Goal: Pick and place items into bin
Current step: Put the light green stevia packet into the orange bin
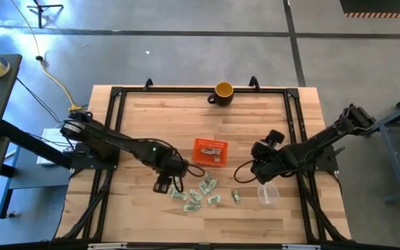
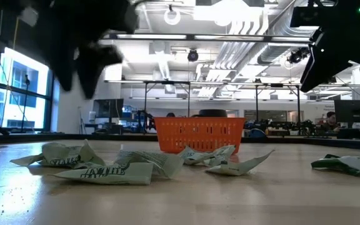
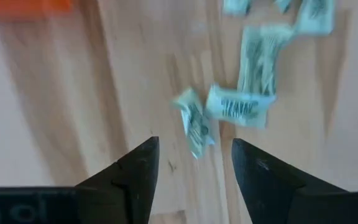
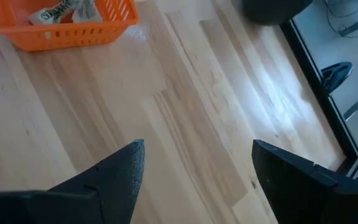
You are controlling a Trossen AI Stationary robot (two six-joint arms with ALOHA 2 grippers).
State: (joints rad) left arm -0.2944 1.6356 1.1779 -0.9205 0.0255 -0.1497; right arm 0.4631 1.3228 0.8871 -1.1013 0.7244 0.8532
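The small crinkly wrapped pieces, pale green and white (image 1: 198, 194), are seen scattered loose on the pale wooden table (image 1: 137, 125), near its front edge and just short of the small rectangular orange plastic basket with perforated sides (image 1: 210, 152); at least one wrapper is already seen inside that basket in the right wrist view. The left gripper (image 1: 164, 185) is moving well above the table beside the scatter, its fingers spread wide with nothing between them — one wrapper (image 3: 194, 124) lies just ahead of the gap. The right gripper (image 1: 259, 169) hangs over bare wood to the right of the basket, likewise wide open and empty. The pieces are judged to be very light, thin and crushable, likely to slide or flip if nudged — so a hold is best taken across the puffed middle of a single piece, pressed close to the wood, rather than at a flat, crimped end.
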